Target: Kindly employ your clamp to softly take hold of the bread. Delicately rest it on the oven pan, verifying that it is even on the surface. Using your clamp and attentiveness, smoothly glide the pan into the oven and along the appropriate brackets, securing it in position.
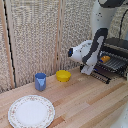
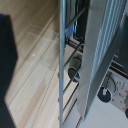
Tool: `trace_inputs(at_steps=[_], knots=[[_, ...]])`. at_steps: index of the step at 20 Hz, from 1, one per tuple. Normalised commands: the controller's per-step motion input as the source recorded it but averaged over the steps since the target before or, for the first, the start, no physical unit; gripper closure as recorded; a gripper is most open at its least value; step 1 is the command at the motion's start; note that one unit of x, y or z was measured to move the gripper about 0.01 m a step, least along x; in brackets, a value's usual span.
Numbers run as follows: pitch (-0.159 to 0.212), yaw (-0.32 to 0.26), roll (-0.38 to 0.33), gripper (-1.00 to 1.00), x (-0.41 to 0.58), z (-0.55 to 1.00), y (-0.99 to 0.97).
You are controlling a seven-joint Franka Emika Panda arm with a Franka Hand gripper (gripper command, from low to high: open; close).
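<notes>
Beyond pale wooden tabletop (image 1: 85, 100), small orange-brown bread (image 1: 105, 58) lies on dark wire oven pan (image 1: 114, 64) at two o'clock from the white arm's clamp (image 1: 90, 70), whose jaws are open.

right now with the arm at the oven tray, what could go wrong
1. The bread sits loose on the oven pan; a jerky push could roll it off the wire bars.
2. The pan still sticks out of the oven; pushed off-line, it might jam rather than slide in.
3. The end effector is low at the pan's front edge, so it could slip.
</notes>
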Motion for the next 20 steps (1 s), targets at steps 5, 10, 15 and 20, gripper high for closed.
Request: trace_inputs(at_steps=[5, 10, 15, 20], knots=[[0.022, 0.188, 0.006, 1.0, -0.124, 0.26, -0.63], [0.034, 0.181, 0.048, 1.0, -0.042, 0.22, -0.58], [0.022, 0.088, 0.065, 1.0, 0.005, 0.29, -0.43], [0.002, 0.002, 0.166, 1.0, 0.131, 0.63, -0.46]])
